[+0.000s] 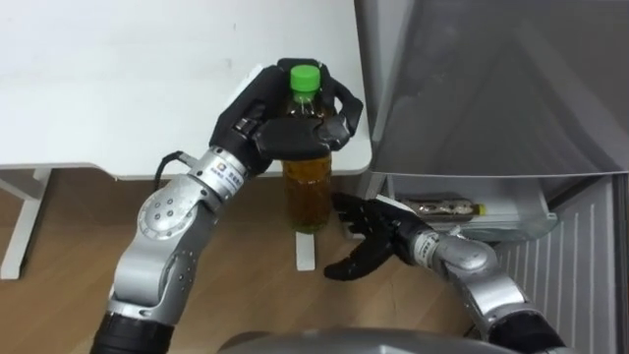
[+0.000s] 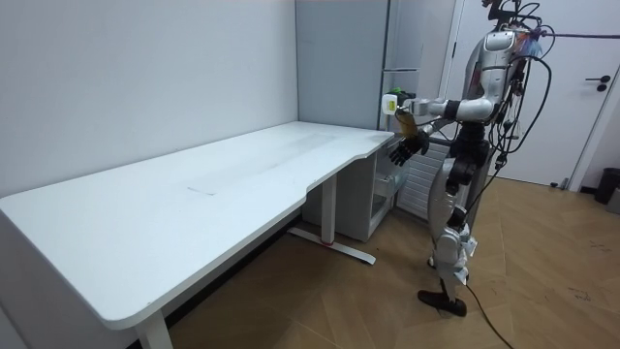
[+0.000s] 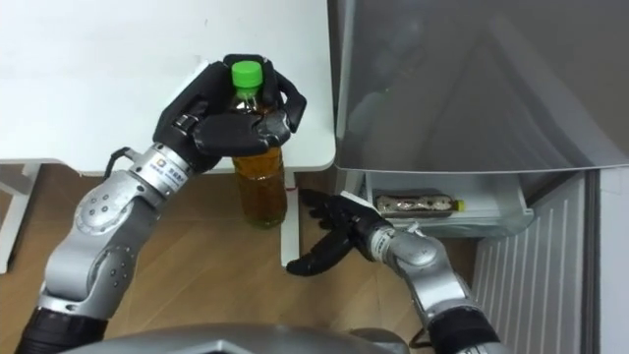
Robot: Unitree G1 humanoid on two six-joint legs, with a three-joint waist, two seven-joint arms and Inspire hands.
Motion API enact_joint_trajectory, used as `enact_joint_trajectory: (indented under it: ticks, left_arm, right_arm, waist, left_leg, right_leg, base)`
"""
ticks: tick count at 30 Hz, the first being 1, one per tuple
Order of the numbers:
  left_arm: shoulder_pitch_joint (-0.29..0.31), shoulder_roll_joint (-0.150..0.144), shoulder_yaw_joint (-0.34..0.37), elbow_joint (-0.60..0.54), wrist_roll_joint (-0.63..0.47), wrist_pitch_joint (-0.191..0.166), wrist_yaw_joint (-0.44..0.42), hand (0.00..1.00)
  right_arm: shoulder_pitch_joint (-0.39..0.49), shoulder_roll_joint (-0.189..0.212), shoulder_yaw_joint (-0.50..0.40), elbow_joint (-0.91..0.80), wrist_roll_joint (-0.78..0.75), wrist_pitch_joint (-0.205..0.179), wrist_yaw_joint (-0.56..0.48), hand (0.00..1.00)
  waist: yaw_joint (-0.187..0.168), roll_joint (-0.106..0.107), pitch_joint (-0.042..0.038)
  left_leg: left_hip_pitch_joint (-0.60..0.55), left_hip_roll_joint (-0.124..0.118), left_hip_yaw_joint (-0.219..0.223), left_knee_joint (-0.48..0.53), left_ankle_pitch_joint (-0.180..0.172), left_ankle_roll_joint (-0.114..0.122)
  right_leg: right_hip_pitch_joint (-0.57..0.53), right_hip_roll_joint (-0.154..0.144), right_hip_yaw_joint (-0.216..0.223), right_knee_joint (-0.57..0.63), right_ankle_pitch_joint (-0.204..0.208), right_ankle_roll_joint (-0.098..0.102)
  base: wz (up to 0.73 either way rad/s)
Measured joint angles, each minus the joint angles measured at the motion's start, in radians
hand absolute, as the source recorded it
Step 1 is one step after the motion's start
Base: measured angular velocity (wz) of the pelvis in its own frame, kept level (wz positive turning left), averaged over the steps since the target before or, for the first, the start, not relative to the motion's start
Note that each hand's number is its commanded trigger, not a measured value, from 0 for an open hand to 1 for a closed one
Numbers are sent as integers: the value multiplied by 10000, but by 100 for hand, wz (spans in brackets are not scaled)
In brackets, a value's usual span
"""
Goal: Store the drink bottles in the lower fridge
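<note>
A bottle of amber drink (image 1: 308, 182) with a green cap (image 1: 306, 77) hangs upright in the air beside the white table's corner (image 1: 346, 157). My left hand (image 1: 285, 123) is shut on its neck and shoulder; the same bottle (image 3: 259, 182) and left hand (image 3: 231, 123) appear in the right eye view. My right hand (image 1: 371, 236) is open lower down, fingers spread, just right of the bottle's base and not touching it. The lower fridge compartment (image 1: 472, 211) stands open at the right, with another bottle lying on its side (image 1: 442, 207) inside. In the room view I stand facing the fridge (image 2: 339, 58) with the bottle (image 2: 399, 112) raised.
The grey fridge door (image 1: 491, 88) fills the upper right. The long white table (image 2: 174, 204) runs off along the wall to my left. Its leg foot (image 1: 306, 251) lies on the wooden floor below the bottle. A ribbed white panel (image 1: 580, 265) stands at the lower right.
</note>
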Motion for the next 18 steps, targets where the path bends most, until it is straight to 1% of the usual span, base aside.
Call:
enact_joint_trajectory:
  ticks: [4,6,12,15,18]
  left_arm:
    - [0,85,-1,97,-16,0,-120,100]
    - [0,84,-53,98,-1,0,-126,100]
    - [0,79,-565,149,3,3,-414,100]
    - [0,80,-723,150,4,4,-533,100]
    - [0,80,-801,160,3,4,-543,100]
  right_arm:
    - [1,-68,14,-155,246,219,736,0]
    - [3,-108,124,-483,508,372,968,0]
    - [19,-133,207,-1272,1424,399,1714,0]
    - [20,-129,303,-1389,1476,405,2082,0]
    - [20,-137,311,-1401,1474,456,2403,0]
  waist:
    - [5,21,16]
    - [107,21,17]
    - [200,-72,32]
    - [204,-169,48]
    - [198,-247,41]
  left_leg:
    - [-16,5,5,2,0,1]
    - [-55,16,65,-2,1,3]
    - [-102,20,73,-2,2,4]
    - [-164,20,73,18,2,6]
    - [-230,19,72,32,2,6]
  right_leg:
    - [-69,3,55,105,-1,1]
    - [-159,13,119,142,-1,1]
    - [-217,15,120,149,-1,1]
    - [-257,9,108,149,-1,1]
    - [-323,7,114,152,-1,1]
  base:
    - [-1]
    - [-9]
    - [-1]
    - [0]
    - [0]
